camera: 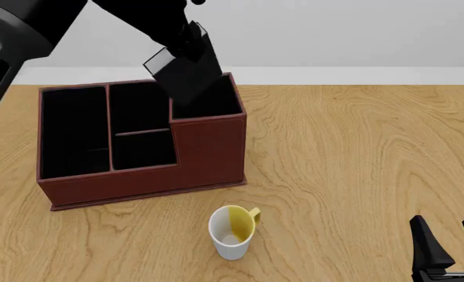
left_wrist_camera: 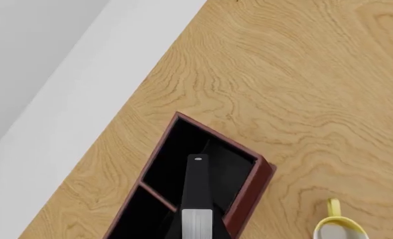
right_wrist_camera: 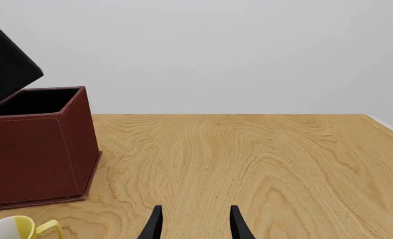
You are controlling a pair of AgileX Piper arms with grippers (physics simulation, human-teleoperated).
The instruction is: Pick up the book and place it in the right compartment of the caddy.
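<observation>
The black book hangs tilted over the caddy, its white page block facing up and left. Its lower corner dips at the rim of the right compartment, the tall-walled cell. My left gripper is shut on the book's upper end, its fingers lost against the dark arm. In the left wrist view the book runs edge-on above the right compartment of the caddy. My right gripper stands open and empty, low at the near right, far from the caddy.
A white-and-yellow mug stands upright in front of the caddy. It also shows as the mug and the mug. The right wrist view has the caddy, the book and my right gripper.
</observation>
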